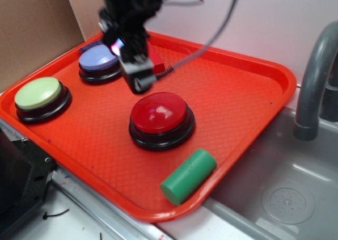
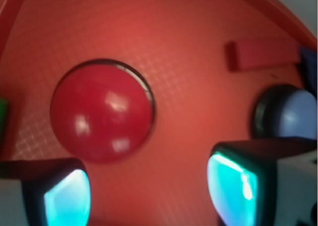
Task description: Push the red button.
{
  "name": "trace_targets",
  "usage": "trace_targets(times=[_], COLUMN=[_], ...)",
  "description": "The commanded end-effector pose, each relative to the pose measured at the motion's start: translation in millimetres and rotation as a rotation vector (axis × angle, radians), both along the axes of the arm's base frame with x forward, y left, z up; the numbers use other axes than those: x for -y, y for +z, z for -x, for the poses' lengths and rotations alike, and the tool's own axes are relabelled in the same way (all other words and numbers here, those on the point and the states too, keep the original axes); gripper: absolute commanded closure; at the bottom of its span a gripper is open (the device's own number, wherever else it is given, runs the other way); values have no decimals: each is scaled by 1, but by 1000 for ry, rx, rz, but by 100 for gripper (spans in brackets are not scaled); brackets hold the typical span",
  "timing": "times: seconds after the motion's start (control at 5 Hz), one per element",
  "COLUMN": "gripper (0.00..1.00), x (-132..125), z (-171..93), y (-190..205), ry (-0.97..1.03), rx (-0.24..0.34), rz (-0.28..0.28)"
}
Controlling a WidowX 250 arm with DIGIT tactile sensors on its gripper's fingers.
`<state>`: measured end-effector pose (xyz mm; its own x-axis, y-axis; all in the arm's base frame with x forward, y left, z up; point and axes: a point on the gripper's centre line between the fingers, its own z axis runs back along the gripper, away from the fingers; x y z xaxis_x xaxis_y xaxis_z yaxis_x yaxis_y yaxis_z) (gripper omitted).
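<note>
Jaws spread wide and empty, we hold our gripper (image 2: 149,191) near the large glossy red dome button (image 2: 102,112), likely rigid and slick, best pressed on its crown.

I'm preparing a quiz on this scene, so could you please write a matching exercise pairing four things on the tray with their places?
Things:
1. red button
2. green cylinder
3. pale green button
4. lavender button

Places:
A. tray's far left, partly behind the gripper
B. near rim, lying on its side
C. middle of the tray
D. left edge

Pairs: 1-C, 2-B, 3-D, 4-A
</note>
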<state>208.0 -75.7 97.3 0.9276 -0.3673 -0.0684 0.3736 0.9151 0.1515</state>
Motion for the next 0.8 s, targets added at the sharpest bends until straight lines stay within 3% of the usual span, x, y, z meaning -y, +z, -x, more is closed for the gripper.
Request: trace_targets(times=[0.0,0.2,0.6], gripper=[0,0,0], x=[26,31,18], z=[-5,-6,5], y=[-15,-34,-57], ry=[-57,-74,-29], rx=[162,133,40], rz=[59,93,123])
